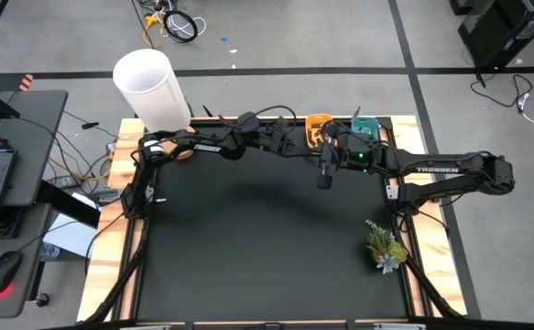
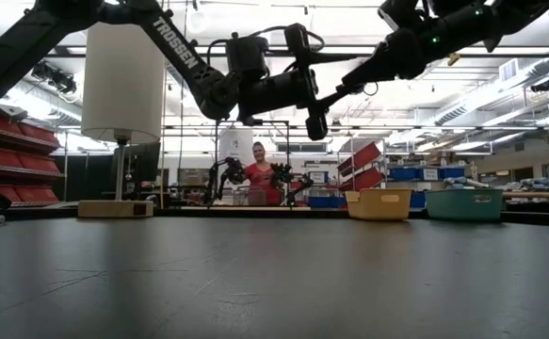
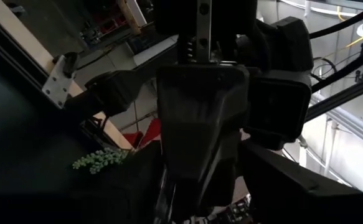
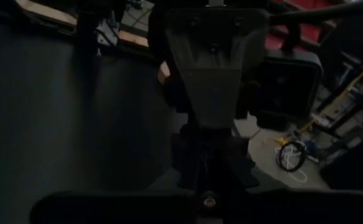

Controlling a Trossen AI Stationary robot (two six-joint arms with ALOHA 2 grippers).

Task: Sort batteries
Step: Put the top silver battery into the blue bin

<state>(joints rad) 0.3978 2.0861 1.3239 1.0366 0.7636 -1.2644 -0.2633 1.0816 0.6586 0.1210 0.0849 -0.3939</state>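
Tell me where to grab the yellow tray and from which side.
Pinch the yellow tray by one thin upright wall at its open rim, coming down from above. The near wall, or the side away from the teal tray standing close beside it, probably leaves the fingers most room.

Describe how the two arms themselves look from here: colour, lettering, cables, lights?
Both arms are matte black with jointed, boxy links. The left arm and right arm each carry white TROSSEN lettering on a link. Black cables loop loosely along the left arm near its wrist. A small green light glows on the right arm's wrist. The fingers are dark, flat and tapering.
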